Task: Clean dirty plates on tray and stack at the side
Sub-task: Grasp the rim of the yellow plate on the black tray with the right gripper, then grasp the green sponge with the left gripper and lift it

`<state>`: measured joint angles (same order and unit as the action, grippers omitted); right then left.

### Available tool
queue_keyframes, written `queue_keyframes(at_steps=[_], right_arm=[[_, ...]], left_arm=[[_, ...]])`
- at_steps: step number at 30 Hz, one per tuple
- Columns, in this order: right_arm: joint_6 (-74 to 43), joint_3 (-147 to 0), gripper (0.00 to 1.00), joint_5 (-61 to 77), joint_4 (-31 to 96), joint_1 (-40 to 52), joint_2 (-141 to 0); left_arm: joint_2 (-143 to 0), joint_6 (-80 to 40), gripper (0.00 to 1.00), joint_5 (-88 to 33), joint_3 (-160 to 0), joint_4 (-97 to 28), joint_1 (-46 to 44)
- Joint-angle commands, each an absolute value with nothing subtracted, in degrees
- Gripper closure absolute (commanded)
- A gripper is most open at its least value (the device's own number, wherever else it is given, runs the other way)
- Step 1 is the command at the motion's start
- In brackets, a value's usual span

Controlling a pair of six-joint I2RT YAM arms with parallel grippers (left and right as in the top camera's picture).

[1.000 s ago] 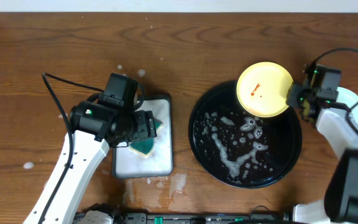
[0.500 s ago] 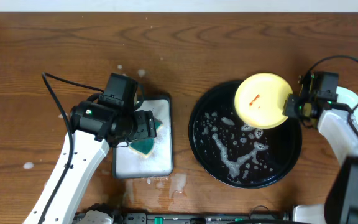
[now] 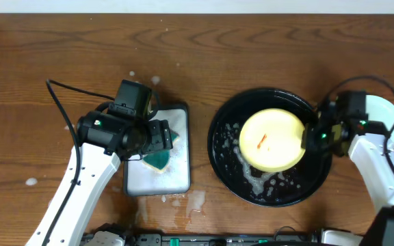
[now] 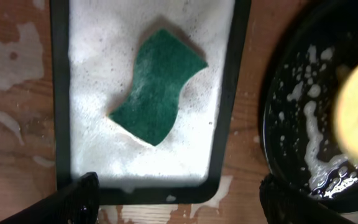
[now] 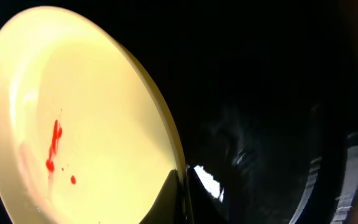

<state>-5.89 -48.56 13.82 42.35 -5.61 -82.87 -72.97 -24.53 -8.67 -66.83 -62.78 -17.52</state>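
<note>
Right claw (image 3: 311, 134) pinches pale yellow plate (image 3: 272, 139) by rim only, over black tray (image 3: 219, 171), right half of table. Left claw (image 4: 178, 190) wide above green sponge (image 4: 159, 86). Risk: soapy rim slips from thin pinch, plate drops.

— How is the table (image 3: 265, 48) viewed?
— From straight above, far off; the sponge tray (image 3: 175, 176) is seen at 9 o'clock, the black tray (image 3: 221, 171) at 3.
— The wrists?
— Left: the sponge tray is looked down on closely. Right: the yellow plate (image 3: 272, 140) is seen obliquely, very near. Black tray and yellow plate are shared by all views.
</note>
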Motion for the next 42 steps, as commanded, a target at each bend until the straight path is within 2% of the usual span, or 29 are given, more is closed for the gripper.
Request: queue_keyframes(at_steps=[1, 4, 6, 9, 13, 18, 23, 30, 32, 33, 42], right_arm=[[-6.1, -44.4, 0.99, 16.4, 41.5, -3.9, -84.7], [-3.9, -41.7, 0.99, 16.9, 39.1, -1.8, -85.0], [-3.0, -41.2, 0.87, 16.7, 38.6, 0.1, -85.0], [-4.5, -41.8, 0.64, 11.7, 38.6, 3.3, -84.9], [-6.8, -44.3, 0.58, 10.6, 40.9, 5.7, -83.4], [-6.6, -48.8, 0.57, 10.5, 46.4, 6.5, -77.6], [-5.5, -51.0, 0.55, 11.5, 49.4, 6.5, -69.4], [-5.5, -51.0, 0.55, 13.9, 52.6, 6.5, -62.5], [-5.6, -51.0, 0.55, 14.0, 53.9, 6.5, -62.5], [-5.7, -51.0, 0.55, 14.0, 54.5, 6.5, -62.6], [-5.7, -50.9, 0.57, 14.0, 55.7, 6.5, -62.7]], left_arm=[[-73.0, -25.5, 0.18, -8.4, -66.9, -62.8, -17.4], [-73.0, -26.5, 0.18, -8.6, -66.9, -62.7, -17.4], [-73.0, -27.5, 0.18, -8.6, -66.9, -62.7, -17.4], [-73.0, -27.4, 0.18, -8.3, -66.9, -62.1, -17.4], [-73.5, -27.5, 0.28, -6.4, -66.1, -61.5, -17.7], [-75.6, -26.0, 0.29, -3.4, -58.4, -55.4, -18.4], [-79.9, -22.0, 0.32, -3.4, -48.7, -41.9, -18.4], [-88.5, -20.1, 0.62, -3.4, -44.8, -30.2, -18.4], [-90.6, -20.1, 0.79, -3.4, -44.8, -28.9, -18.4], [-91.3, -20.1, 0.91, -3.4, -44.8, -28.5, -18.4], [-87.9, -20.1, 0.92, -3.4, -49.9, -36.3, -18.4]])
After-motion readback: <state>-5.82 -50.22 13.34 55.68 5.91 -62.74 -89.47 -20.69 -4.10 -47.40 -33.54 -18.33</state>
